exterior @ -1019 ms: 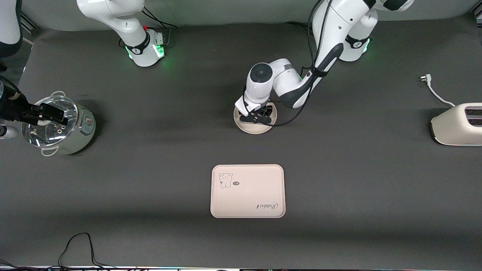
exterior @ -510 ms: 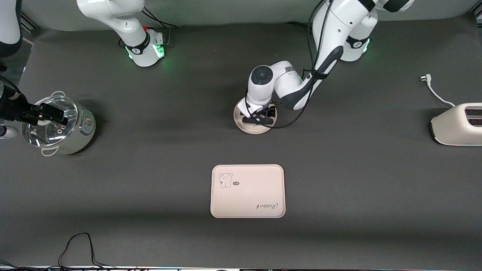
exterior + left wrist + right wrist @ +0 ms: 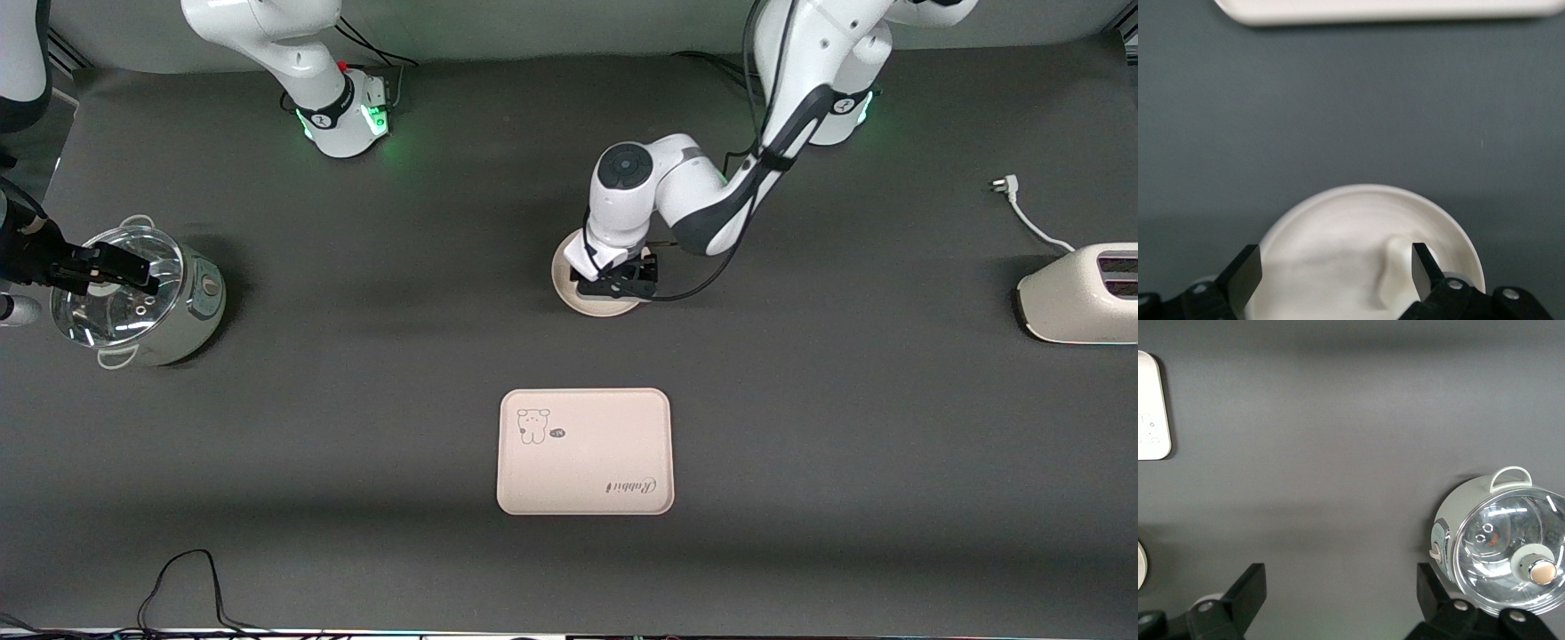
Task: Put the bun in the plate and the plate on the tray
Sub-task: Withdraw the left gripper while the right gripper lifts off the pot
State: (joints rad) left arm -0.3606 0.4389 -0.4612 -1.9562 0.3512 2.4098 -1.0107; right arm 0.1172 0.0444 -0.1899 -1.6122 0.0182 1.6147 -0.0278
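Observation:
The round cream plate [image 3: 597, 307] sits mid-table, farther from the front camera than the tray [image 3: 584, 451]. My left gripper [image 3: 615, 283] is open, low over the plate. In the left wrist view the plate [image 3: 1338, 227] lies under the left gripper [image 3: 1333, 263], and the small white bun [image 3: 1393, 283] rests in it, right beside one finger [image 3: 1423, 267]. The tray's edge [image 3: 1391, 10] shows there too. In the front view the hand hides the bun. My right gripper [image 3: 133, 271] waits open and empty, high over the pot; it also shows in the right wrist view [image 3: 1341, 583].
A pot with a glass lid [image 3: 133, 302] stands toward the right arm's end, also in the right wrist view [image 3: 1501, 543]. A cream toaster [image 3: 1080, 293] with its white cord [image 3: 1022, 209] stands at the left arm's end. A black cable [image 3: 187, 578] lies by the near edge.
My left hand has shifted slightly toward the left arm's end over the plate. The right arm, plate and tray have not moved.

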